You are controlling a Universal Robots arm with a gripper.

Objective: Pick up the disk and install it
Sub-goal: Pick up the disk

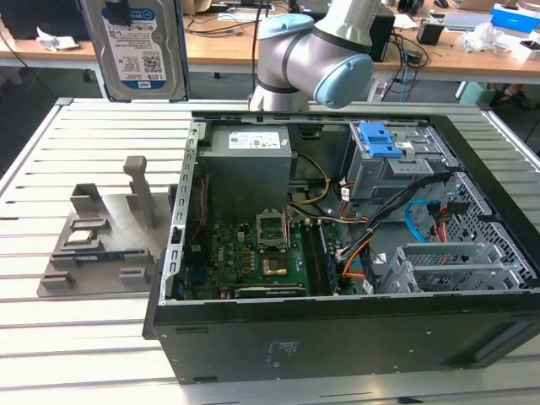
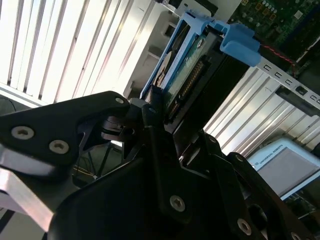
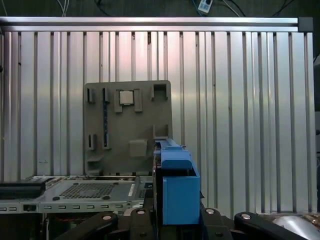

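Observation:
The disk (image 1: 139,51), silver-black with a blue-and-white barcode label, hangs upright high above the slatted table, at the exterior view's far left, clear of the computer case (image 1: 337,337). In the second wrist view my gripper (image 2: 157,102) is shut on the disk (image 2: 185,65), black fingers (image 2: 100,112) pressing its flat sides, with the blue side rail (image 2: 240,42) at its far end. The first wrist view looks along the disk's blue rail (image 3: 175,192), held between the fingers low in that picture.
The open case lies on its side, showing the motherboard (image 1: 253,253), a bay with a blue latch (image 1: 380,143) and a silver drive cage (image 1: 456,266). A grey fixture plate (image 1: 101,245) (image 3: 127,125) holding a small chip (image 3: 126,97) sits beside the case. The arm (image 1: 312,59) stands behind the case.

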